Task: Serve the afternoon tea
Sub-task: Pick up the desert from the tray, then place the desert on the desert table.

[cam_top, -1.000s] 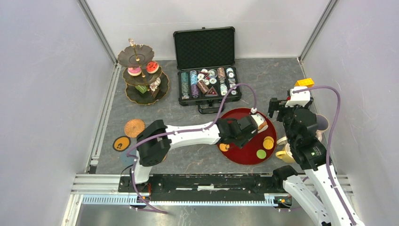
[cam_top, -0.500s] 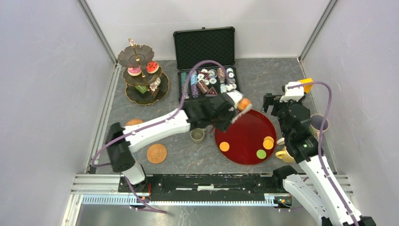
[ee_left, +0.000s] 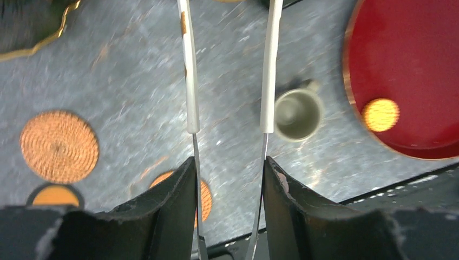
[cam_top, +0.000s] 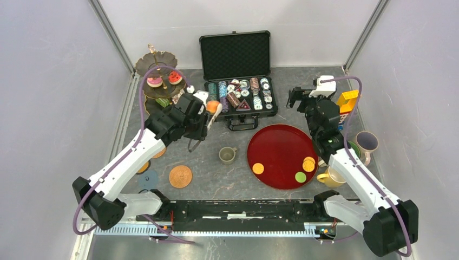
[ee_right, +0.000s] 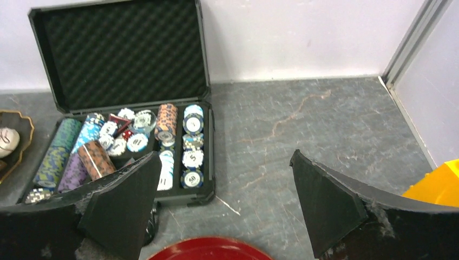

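The left wrist view is motion-blurred; the tongs (ee_left: pixel 189 81) run off its top edge, the red tray (ee_left: pixel 411 65) off its right. From above, the left arm (cam_top: pixel 127 160) hides part of the stand's (cam_top: pixel 154 59) bottom tier.

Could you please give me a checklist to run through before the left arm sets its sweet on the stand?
1. Left gripper clamps the tongs: ok.
2. Orange sweet sits in the tong tips: ok, by the top view.
3. Orange sweet above the stand: not ok, it hangs beside it.
4. Free tier on the stand: ok, the top one looks bare.
5. Right gripper open and well away: ok.
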